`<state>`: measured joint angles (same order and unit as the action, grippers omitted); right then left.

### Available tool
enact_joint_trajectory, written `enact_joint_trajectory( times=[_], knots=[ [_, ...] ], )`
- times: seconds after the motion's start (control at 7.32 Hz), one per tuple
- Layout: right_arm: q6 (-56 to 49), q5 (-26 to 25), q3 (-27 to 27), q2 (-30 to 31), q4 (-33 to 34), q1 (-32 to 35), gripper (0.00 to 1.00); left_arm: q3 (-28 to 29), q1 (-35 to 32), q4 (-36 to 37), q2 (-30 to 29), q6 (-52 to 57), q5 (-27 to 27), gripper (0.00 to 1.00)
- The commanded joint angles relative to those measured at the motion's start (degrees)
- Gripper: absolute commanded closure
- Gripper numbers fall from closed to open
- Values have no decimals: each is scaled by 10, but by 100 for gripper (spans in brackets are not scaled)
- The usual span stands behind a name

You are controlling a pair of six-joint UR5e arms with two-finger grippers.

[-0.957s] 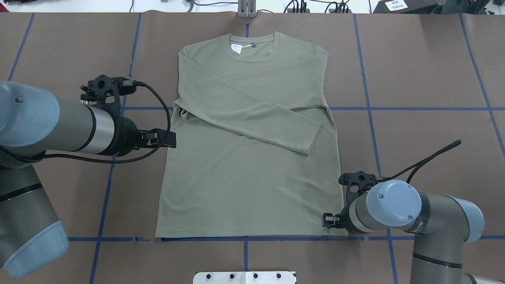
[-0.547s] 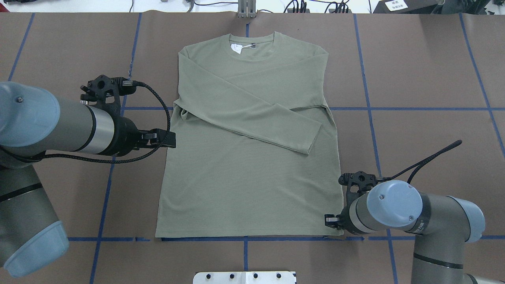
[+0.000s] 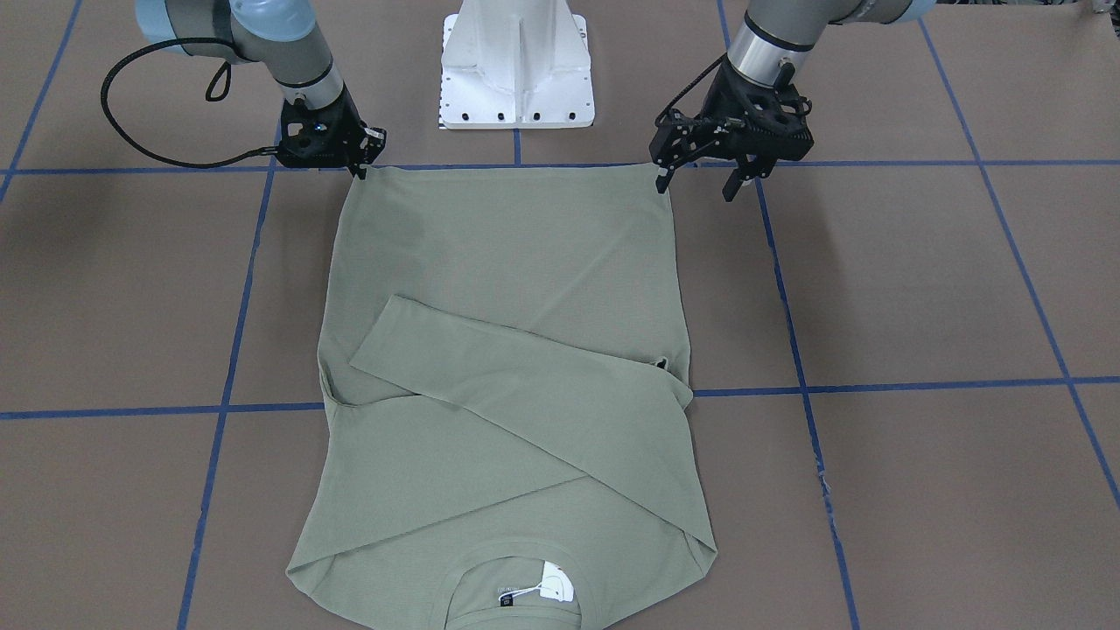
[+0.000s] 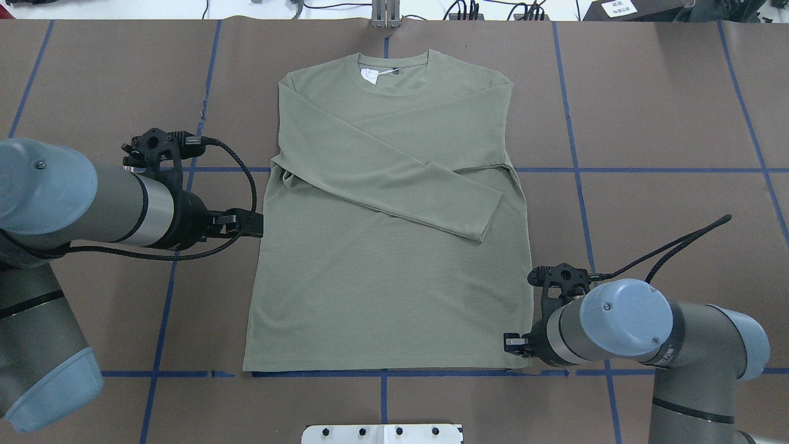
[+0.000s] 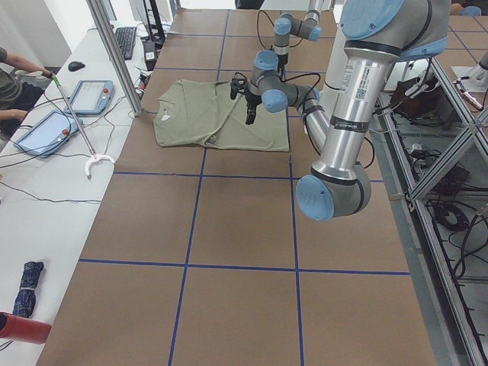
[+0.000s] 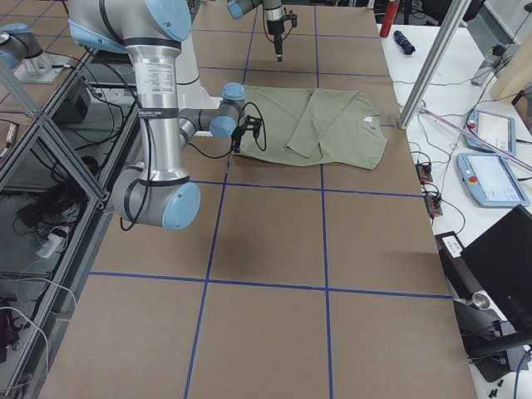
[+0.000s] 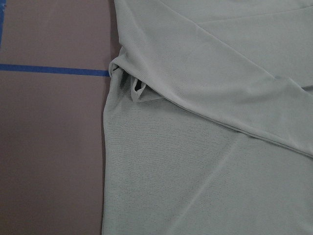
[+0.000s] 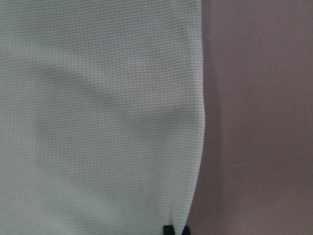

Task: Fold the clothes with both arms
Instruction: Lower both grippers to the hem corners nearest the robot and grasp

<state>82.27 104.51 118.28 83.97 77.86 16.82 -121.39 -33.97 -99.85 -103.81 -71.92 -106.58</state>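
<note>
Worryingly, the right end effector [image 4: 509, 344] pinches a hem corner of the shirt [image 4: 394, 290] while the left end effector [image 3: 696, 188] hangs wide open beside it; lifting unevenly could skew the fold.

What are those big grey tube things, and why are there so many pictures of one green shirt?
The grey tubes are two robot arms. Each ends in a two-finger pincher called a gripper. The cameras look from different places: one from above, one from across the table, one from each end of it, and a tiny one on each wrist, which gives the close-ups of cloth. On the brown table lies one green shirt, flat, with its long sleeves folded across it. The right gripper seems to pinch a bottom corner of the shirt. The left gripper is open, holds nothing and hovers by the shirt's other side.
</note>
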Motion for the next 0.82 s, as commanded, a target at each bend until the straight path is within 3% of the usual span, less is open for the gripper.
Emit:
enact_joint_trajectory(
  times=[0.0, 0.68],
  knots=[
    [1, 3, 18, -6, 0, 3, 100, 12, 42, -3, 39, -38, 7, 0],
    [1, 2, 25, -11, -1, 12, 100, 57, 216, -8, 30, -194, 86, 0]
  ],
)
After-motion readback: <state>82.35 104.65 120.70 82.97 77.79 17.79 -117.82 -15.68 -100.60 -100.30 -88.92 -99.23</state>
